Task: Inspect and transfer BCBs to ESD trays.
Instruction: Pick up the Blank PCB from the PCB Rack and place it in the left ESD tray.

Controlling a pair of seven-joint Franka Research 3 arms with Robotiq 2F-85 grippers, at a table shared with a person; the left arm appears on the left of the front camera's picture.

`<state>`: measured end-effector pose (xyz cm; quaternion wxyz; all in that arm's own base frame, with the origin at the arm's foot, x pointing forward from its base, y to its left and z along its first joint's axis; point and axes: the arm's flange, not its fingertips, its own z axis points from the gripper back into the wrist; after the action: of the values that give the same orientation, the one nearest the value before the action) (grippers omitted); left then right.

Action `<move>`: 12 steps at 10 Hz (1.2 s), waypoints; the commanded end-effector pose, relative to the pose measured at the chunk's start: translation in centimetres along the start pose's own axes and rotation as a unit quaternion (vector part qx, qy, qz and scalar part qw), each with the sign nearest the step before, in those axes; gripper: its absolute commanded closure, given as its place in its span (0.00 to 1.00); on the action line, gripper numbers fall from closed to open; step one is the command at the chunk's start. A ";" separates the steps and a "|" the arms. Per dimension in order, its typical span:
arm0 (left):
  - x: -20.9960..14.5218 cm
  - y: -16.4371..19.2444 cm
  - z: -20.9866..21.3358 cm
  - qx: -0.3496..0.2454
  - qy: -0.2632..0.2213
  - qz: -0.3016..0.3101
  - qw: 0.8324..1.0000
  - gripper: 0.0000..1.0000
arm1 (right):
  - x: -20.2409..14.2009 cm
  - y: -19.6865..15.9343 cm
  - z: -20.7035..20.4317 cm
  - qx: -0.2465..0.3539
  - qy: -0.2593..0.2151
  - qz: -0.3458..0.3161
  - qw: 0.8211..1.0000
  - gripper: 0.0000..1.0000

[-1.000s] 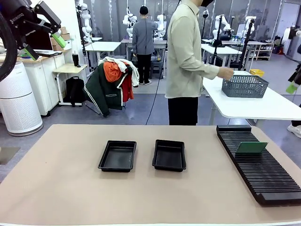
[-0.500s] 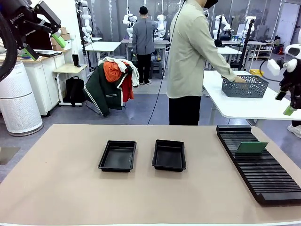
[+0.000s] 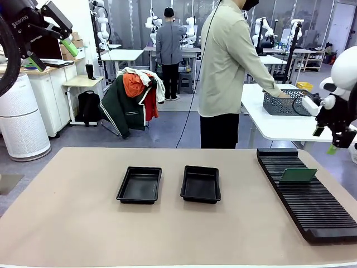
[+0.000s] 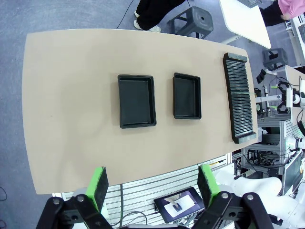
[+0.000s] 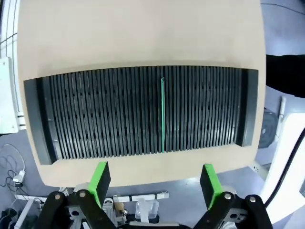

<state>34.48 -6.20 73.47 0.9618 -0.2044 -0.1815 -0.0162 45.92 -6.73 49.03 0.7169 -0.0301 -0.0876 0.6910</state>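
The right gripper (image 3: 325,139) had swung over the rack (image 3: 312,209), jaws apart; its wrist view showed the BCB (image 5: 162,114) edge-on. ROBOTIQ-marked left gripper (image 3: 52,54) gaped too.

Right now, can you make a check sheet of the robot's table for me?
Surface: tan table.
Job's things: left tray and right tray, side by side, both empty; one BCB standing on edge in the rack.
Clutter: nothing seen.
End effectors: left end effector open, empty, high over the table; right end effector open, empty, over the rack.
Cables: loose cables past the table's edge.
Surroundings: person with a hand at a basket on another table.
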 end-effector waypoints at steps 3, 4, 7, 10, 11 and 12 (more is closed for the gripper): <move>0.1 0.1 0.1 0.006 0.006 -0.001 1.000 0.00 | 0.4 -1.4 -4.9 0.008 0.017 0.031 0.999 0.00; 0.1 0.1 0.1 0.006 0.006 -0.001 1.000 0.00 | 0.4 -1.7 -6.0 0.011 0.013 0.029 0.999 0.00; 0.1 0.1 0.1 0.006 0.006 -0.001 1.000 0.00 | 0.9 -2.6 -9.3 0.007 0.013 0.029 0.999 0.00; 0.1 0.1 0.1 0.006 0.006 -0.001 1.000 0.00 | 0.6 -3.1 -11.3 0.004 0.007 0.023 1.000 0.00; 0.1 0.1 0.1 0.006 0.006 -0.001 1.000 0.00 | 0.4 -3.1 -11.7 0.004 0.005 0.024 1.000 0.00; 0.1 0.1 0.1 0.006 0.006 -0.001 1.000 0.00 | 0.2 -3.2 -12.1 0.004 0.001 0.022 1.000 0.00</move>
<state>34.49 -6.21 73.49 0.9618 -0.2044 -0.1815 -0.0163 51.08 -5.19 38.38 0.7111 -0.0332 -0.0630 0.6995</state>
